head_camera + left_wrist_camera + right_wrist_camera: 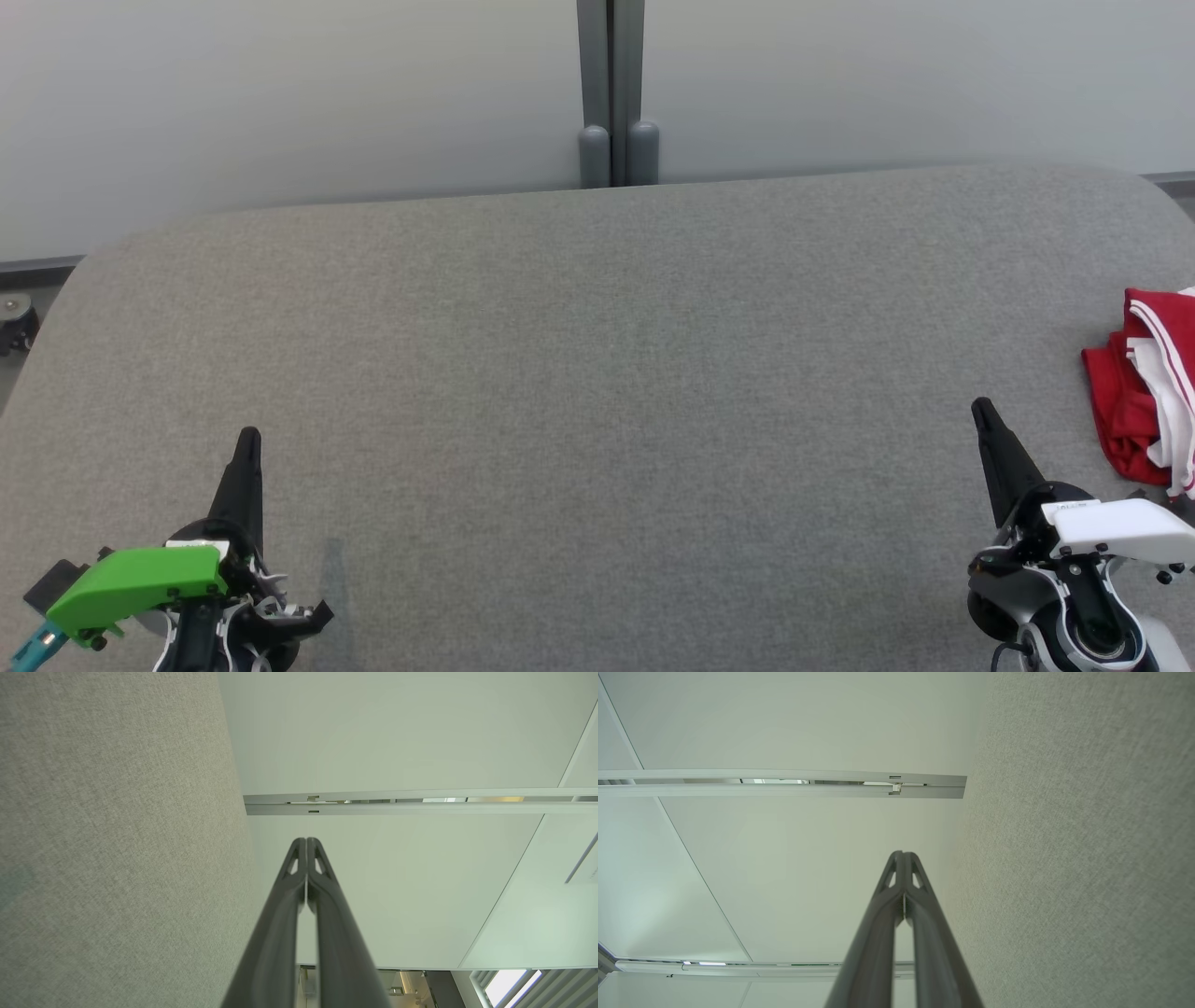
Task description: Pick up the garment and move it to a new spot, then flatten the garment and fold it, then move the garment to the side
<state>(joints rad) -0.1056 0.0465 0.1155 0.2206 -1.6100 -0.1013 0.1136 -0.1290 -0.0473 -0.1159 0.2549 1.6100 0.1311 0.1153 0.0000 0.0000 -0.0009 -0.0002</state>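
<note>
Left pincer (248,437) pressed together, right pincer (978,407) likewise, red-and-white garment (1134,401) bunched far right on table (597,373), long axis near-to-far

The left gripper (248,439) has long, dark, tapering fingers (280,933) with small triangular cut-outs near the tips. Its wrist carries a bright green cover (140,577) dotted with dark screws, with a teal plug (35,644) at its outer end and thin white cables (273,584) beside it. The right gripper (980,411) has the same dark fingers (875,942). Its wrist wears a white cover (1116,523) with faint lettering too small to read, next to a black and silver ring (1097,639).
</note>
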